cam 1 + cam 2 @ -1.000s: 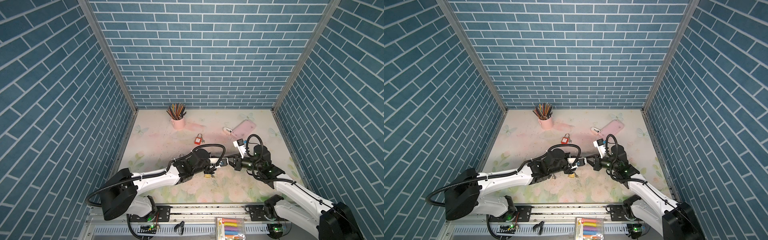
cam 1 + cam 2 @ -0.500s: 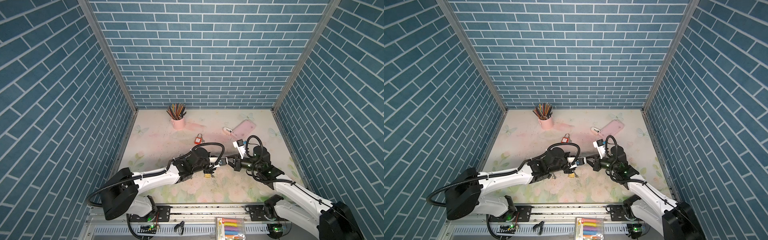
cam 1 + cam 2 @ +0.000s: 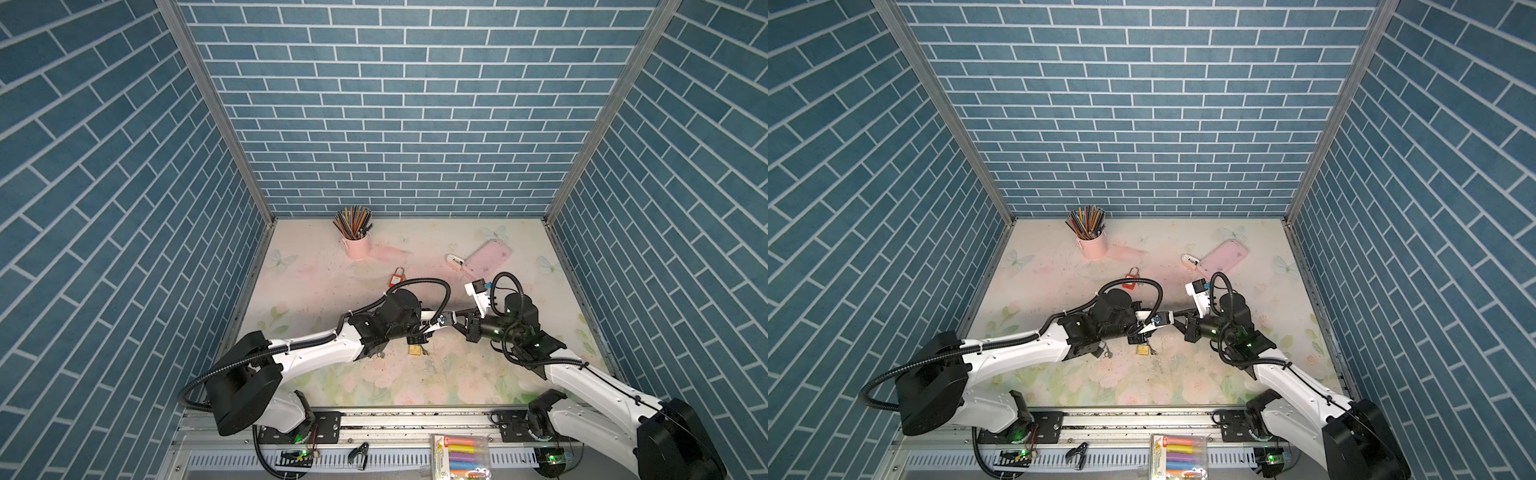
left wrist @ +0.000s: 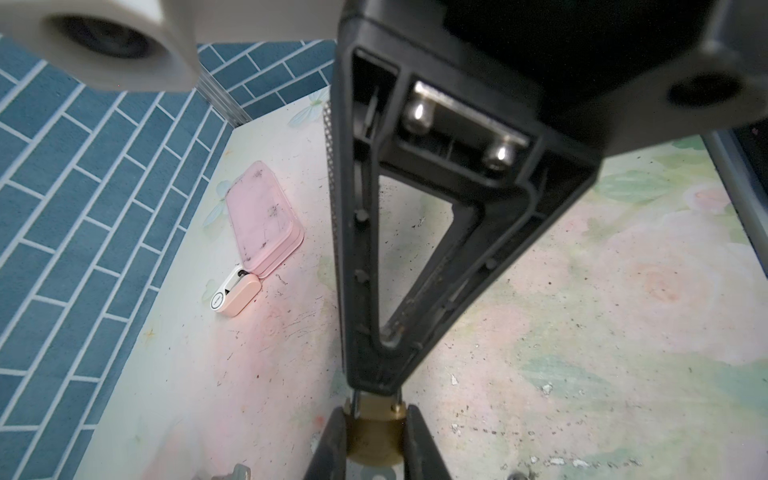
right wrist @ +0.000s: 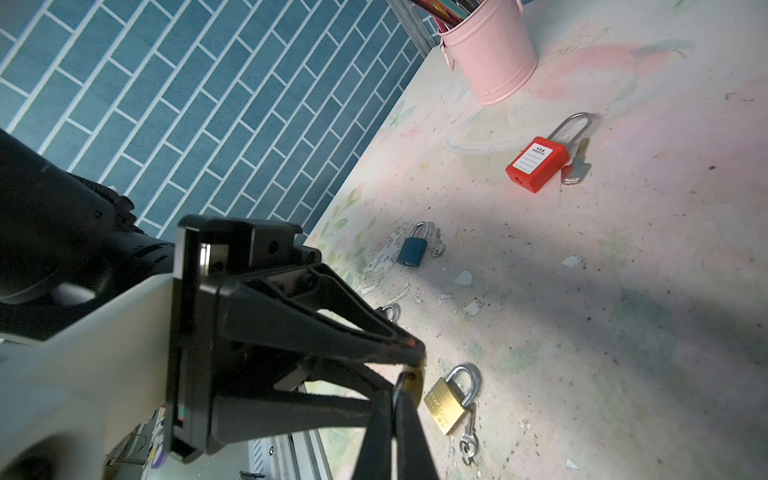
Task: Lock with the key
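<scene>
— Padlock (image 4: 376, 442): where is it?
— Pinched in my left pincer (image 4: 374, 415), brass body between the fingers. My right pincer (image 5: 395, 403), pressed together, tips at its top; what it nips, I cannot tell. A second padlock (image 5: 446, 401) lies just beyond them.

A: What encloses it?
B: Blue brick-pattern walls (image 3: 395, 124) on three sides, with grey metal posts (image 3: 216, 108) in the back corners.
A: And below?
B: A pale floral surface (image 3: 316, 286), scuffed and flaking in places; a metal rail (image 3: 415, 419) fronts it. Light seems even, perhaps from overhead.
</scene>
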Controlling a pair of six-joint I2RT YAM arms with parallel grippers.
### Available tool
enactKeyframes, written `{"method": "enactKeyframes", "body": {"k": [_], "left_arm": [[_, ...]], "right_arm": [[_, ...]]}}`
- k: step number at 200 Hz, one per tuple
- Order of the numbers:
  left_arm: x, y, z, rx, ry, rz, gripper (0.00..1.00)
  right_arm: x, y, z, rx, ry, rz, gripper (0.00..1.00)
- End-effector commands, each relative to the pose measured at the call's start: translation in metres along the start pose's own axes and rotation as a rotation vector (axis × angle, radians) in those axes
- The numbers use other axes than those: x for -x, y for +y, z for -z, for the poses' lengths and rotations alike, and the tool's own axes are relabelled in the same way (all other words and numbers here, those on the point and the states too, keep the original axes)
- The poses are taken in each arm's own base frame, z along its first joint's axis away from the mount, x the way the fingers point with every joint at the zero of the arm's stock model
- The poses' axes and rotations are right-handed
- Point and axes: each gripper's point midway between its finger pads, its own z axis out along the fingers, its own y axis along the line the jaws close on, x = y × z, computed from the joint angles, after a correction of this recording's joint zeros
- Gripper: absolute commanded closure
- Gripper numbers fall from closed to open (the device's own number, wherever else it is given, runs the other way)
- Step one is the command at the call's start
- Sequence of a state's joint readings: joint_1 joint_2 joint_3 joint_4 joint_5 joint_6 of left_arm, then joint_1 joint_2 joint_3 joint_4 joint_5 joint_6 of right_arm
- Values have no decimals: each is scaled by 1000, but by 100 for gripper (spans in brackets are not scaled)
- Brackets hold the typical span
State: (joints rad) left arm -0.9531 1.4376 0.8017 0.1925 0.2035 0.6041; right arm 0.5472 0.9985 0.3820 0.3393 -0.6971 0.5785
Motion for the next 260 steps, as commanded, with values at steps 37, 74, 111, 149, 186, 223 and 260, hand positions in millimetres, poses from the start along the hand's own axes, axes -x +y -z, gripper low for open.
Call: {"method": "enactKeyframes", "body": {"k": [37, 74, 111, 149, 186, 223, 260], "left_arm": [[104, 72, 32, 218, -349, -23, 100], [97, 73, 34, 188, -343, 30, 100], [95, 72, 32, 153, -331, 78, 100], [98, 77, 35, 170, -341, 86, 100], [107, 87, 41, 214, -365, 74, 100], [117, 101, 52, 257, -404, 66, 100], [127, 110, 59, 281, -439, 61, 100]], "right_arm": [[-52, 20, -1, 97, 195, -69, 100], [-46, 23, -1, 94, 184, -57, 100], [-41, 25, 0, 91, 167, -42, 100], [-45, 21, -2, 84, 191, -65, 100], [-55, 13, -7, 75, 226, -104, 100], [-62, 5, -8, 51, 238, -126, 100], [-73, 1, -15, 56, 259, -160, 100]]}}
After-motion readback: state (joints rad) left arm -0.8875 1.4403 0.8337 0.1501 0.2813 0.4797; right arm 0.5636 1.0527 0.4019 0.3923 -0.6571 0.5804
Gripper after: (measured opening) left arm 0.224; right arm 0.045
